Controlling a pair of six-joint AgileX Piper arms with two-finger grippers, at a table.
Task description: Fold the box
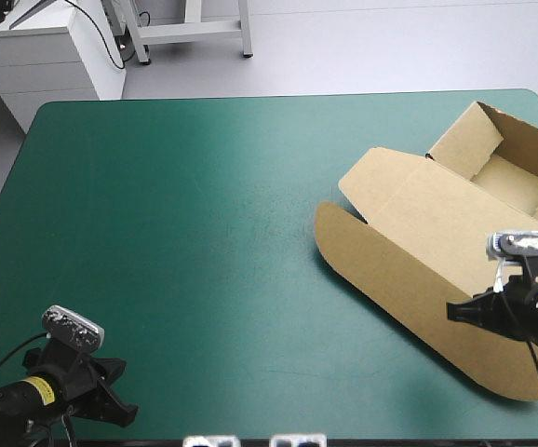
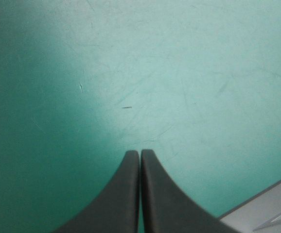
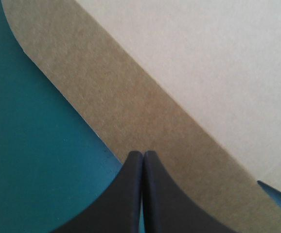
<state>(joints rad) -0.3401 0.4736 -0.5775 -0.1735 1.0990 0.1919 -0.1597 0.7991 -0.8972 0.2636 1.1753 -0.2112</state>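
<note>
The brown box [image 1: 437, 223] lies at the table's right side as an open tray [image 1: 516, 177] at the far right, with its lid flat toward the middle. A long rounded flap [image 1: 390, 279] forms the lid's near edge. My right gripper [image 1: 451, 312] is shut, its tips over that flap near the board's edge. In the right wrist view the right gripper [image 3: 144, 154] shows its fingers together over the brown flap [image 3: 131, 97], nothing seen between them. My left gripper [image 1: 129, 410] is shut over the bare cover at the near left corner, far from the box, and the left gripper [image 2: 140, 153] is also shut in the left wrist view.
The teal-green cover [image 1: 185, 214] stretches bare from the left edge to the box. The tray reaches close to the table's right edge. Beside the left gripper, the table's near edge [image 2: 267, 208] shows as a grey strip.
</note>
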